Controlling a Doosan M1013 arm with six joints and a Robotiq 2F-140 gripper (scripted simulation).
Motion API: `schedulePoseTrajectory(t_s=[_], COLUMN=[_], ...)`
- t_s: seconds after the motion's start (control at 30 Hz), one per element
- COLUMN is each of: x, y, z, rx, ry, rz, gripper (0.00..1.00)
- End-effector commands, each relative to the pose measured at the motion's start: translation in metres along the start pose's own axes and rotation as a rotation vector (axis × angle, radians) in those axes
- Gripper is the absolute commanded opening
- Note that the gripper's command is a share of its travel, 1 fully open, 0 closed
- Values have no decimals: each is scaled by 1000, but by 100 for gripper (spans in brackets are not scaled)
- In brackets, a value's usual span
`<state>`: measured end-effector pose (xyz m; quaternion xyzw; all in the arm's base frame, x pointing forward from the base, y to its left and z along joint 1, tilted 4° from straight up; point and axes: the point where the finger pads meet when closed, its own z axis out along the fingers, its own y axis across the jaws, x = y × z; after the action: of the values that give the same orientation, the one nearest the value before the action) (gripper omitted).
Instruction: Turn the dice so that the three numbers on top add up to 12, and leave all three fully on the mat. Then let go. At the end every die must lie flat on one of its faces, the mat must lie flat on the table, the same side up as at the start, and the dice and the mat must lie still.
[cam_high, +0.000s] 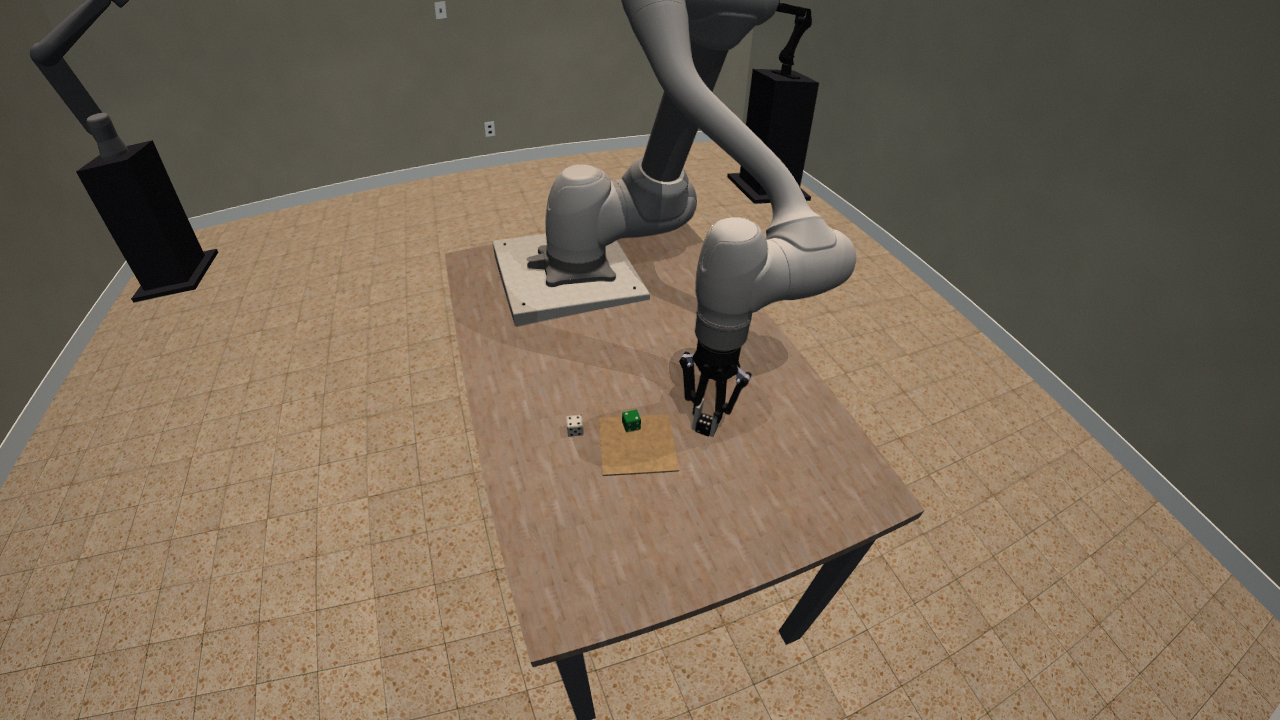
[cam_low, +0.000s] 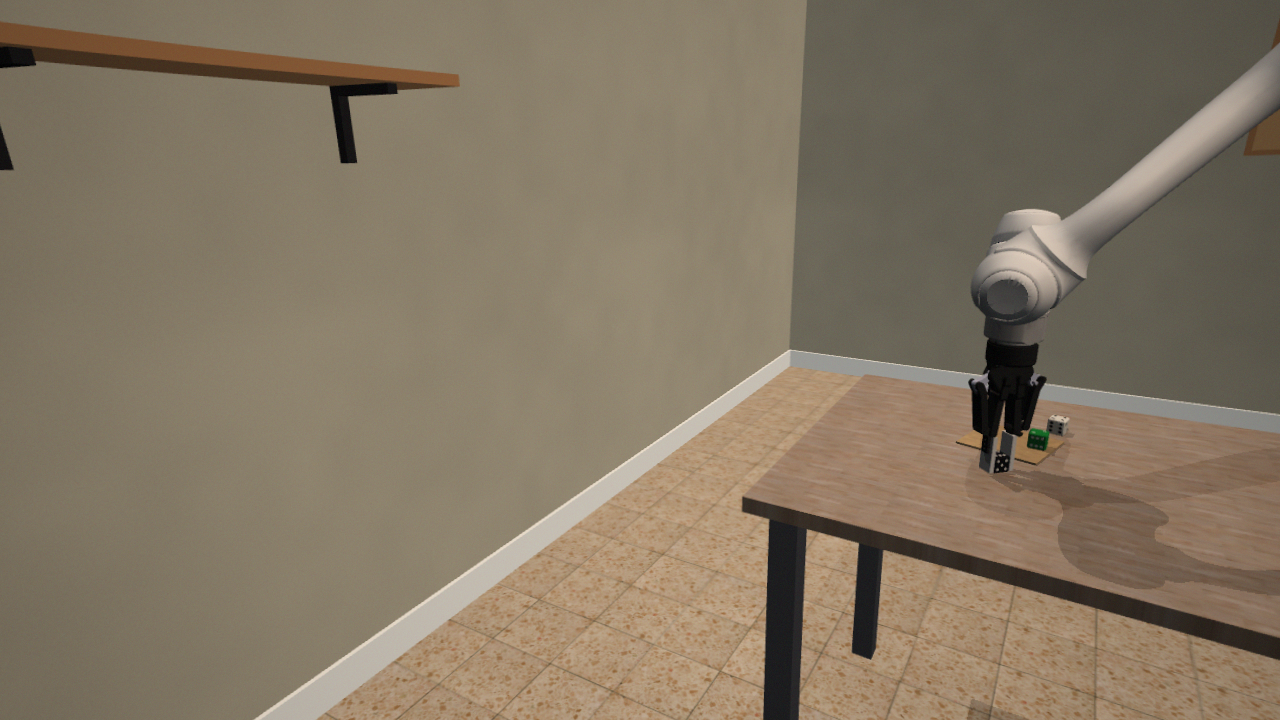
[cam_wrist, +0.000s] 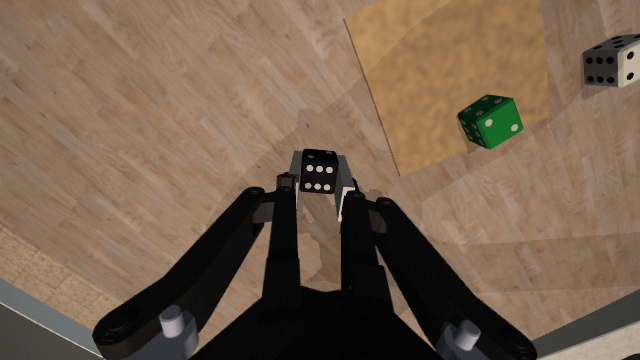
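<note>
My gripper (cam_wrist: 318, 166) points down at the table just beside the tan mat (cam_wrist: 450, 75), and its fingers are shut on the black die (cam_wrist: 318, 171), which shows six white pips to the wrist camera. The black die (cam_high: 705, 424) is off the mat (cam_high: 637, 444), at its right edge in the top view. A green die (cam_high: 631, 420) sits on the mat near its far edge and also shows in the wrist view (cam_wrist: 490, 121). A white die (cam_high: 574, 425) lies on the bare table left of the mat and also shows in the wrist view (cam_wrist: 611, 61).
The arm's base plate (cam_high: 569, 277) is at the far end of the table. Two black camera stands (cam_high: 143, 223) stand on the floor behind. In the exterior view the gripper (cam_low: 1000, 452) stands well back from the table's near edge.
</note>
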<state>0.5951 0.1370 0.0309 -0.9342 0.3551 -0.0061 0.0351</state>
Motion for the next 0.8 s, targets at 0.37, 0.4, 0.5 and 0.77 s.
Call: schedulePoseTrajectory(t_s=[0.37, 0.4, 0.5, 0.77], x=[0, 0, 0, 0], y=[0, 0, 0, 0], z=[0, 0, 0, -14], rx=[0, 0, 0, 0], ry=[0, 0, 0, 0], rz=[0, 0, 0, 0], gripper=[16, 16, 16, 16])
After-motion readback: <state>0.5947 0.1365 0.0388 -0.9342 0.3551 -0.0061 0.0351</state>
